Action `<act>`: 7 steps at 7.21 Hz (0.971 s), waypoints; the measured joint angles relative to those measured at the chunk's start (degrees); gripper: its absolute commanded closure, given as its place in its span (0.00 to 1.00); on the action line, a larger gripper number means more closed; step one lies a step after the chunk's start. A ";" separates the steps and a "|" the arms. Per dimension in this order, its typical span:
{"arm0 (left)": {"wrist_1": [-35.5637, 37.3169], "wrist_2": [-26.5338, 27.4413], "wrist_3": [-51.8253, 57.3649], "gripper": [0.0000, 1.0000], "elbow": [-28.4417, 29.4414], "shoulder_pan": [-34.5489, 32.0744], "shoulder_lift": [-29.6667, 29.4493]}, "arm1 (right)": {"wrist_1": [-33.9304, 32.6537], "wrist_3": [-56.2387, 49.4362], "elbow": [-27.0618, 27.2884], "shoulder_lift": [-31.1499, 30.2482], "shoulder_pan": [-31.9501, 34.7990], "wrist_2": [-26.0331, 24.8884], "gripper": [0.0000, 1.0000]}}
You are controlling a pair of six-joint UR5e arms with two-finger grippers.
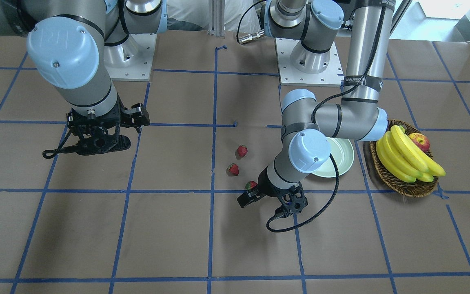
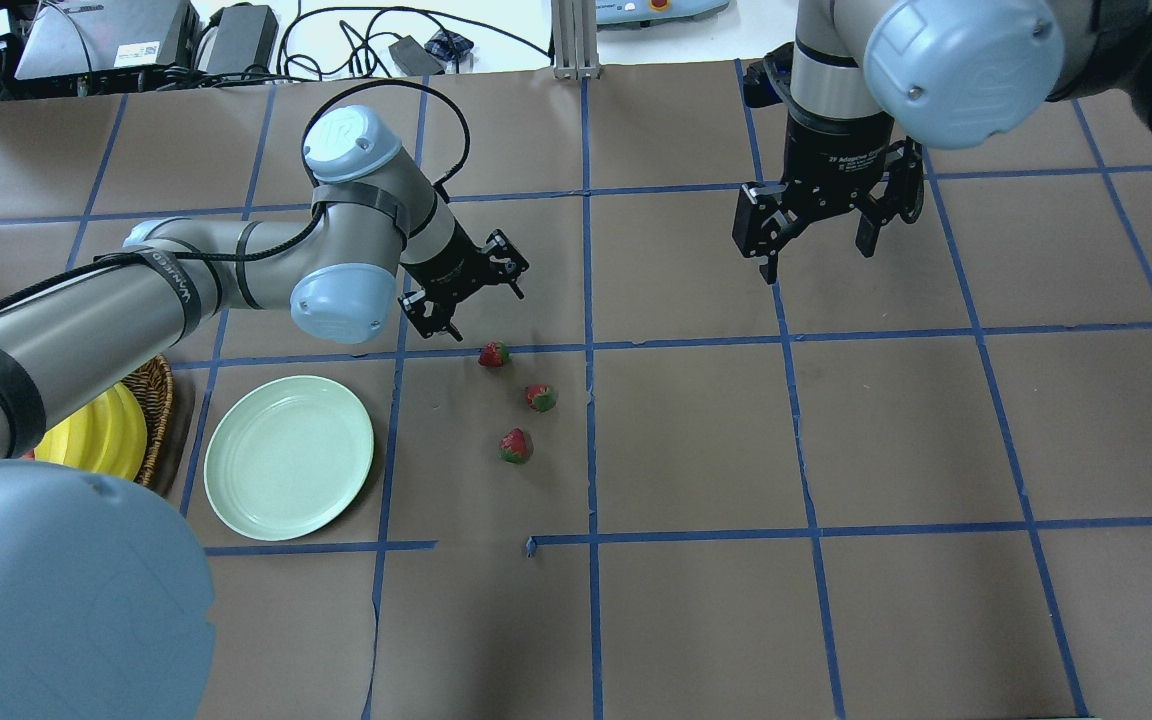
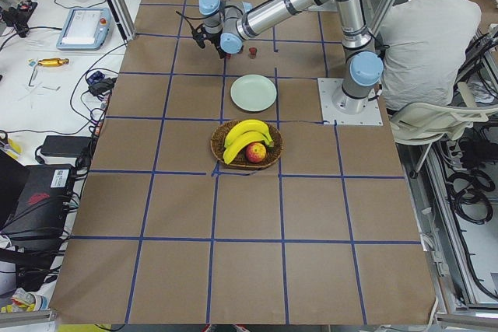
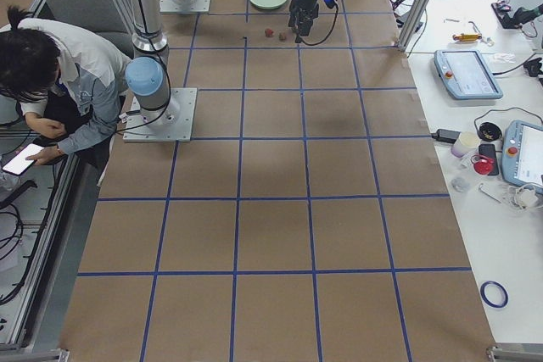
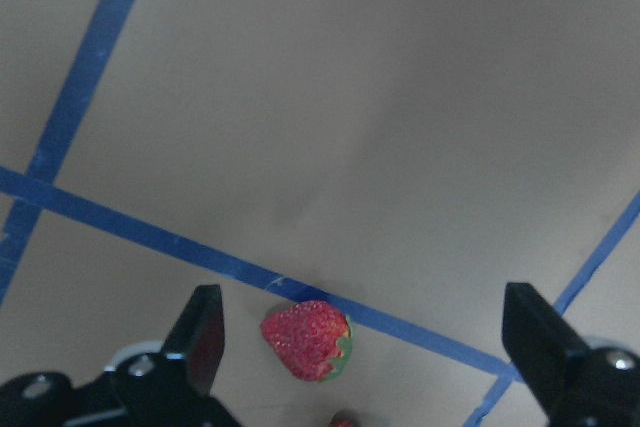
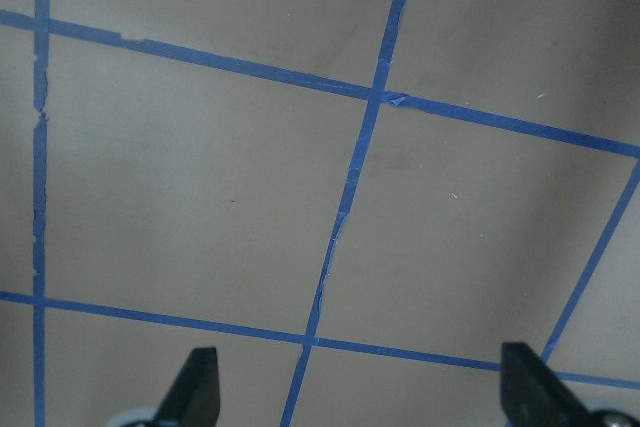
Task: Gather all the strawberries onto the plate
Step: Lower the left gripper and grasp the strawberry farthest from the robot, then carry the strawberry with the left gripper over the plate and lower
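Three red strawberries lie in a short row on the brown paper: one (image 2: pixel 494 354) farthest from me, one (image 2: pixel 540 397) in the middle, one (image 2: pixel 515 445) nearest; the front view shows them too (image 1: pixel 251 185) (image 1: pixel 232 169) (image 1: pixel 242 151). The pale mint plate (image 2: pixel 288 457) (image 1: pixel 341 157) is empty, left of them. My left gripper (image 2: pixel 461 290) (image 1: pixel 271 200) is open, just beyond the farthest strawberry and slightly above the table. In the left wrist view that strawberry (image 5: pixel 307 339) lies between the open fingers. My right gripper (image 2: pixel 816 235) (image 1: pixel 108 134) is open and empty, far to the right.
A wicker basket (image 1: pixel 406 183) (image 2: pixel 158 400) with bananas (image 1: pixel 402 153) and a red-yellow apple (image 1: pixel 420 141) stands beside the plate on its outer side. Blue tape lines grid the paper. A seated person (image 3: pixel 432 29) is behind the robot's bases.
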 measured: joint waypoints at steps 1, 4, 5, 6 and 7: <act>0.00 0.18 -1.55 0.00 0.01 -0.84 -0.72 | -0.06 -0.28 0.23 0.05 -0.01 0.03 0.00; -2.74 4.57 -4.92 0.00 0.07 -2.80 -0.84 | -1.19 -0.31 1.85 0.12 0.00 0.07 0.00; -4.20 5.57 -5.07 0.20 0.08 -2.89 -0.65 | -1.78 -0.30 2.38 0.12 0.01 0.04 0.00; -5.02 5.95 -5.14 0.72 0.08 -2.91 -0.62 | -2.20 -0.30 2.64 0.13 0.00 0.02 0.00; -5.32 6.08 -5.02 1.00 0.07 -2.94 -0.61 | -2.40 -0.32 2.73 0.13 -0.01 0.01 0.00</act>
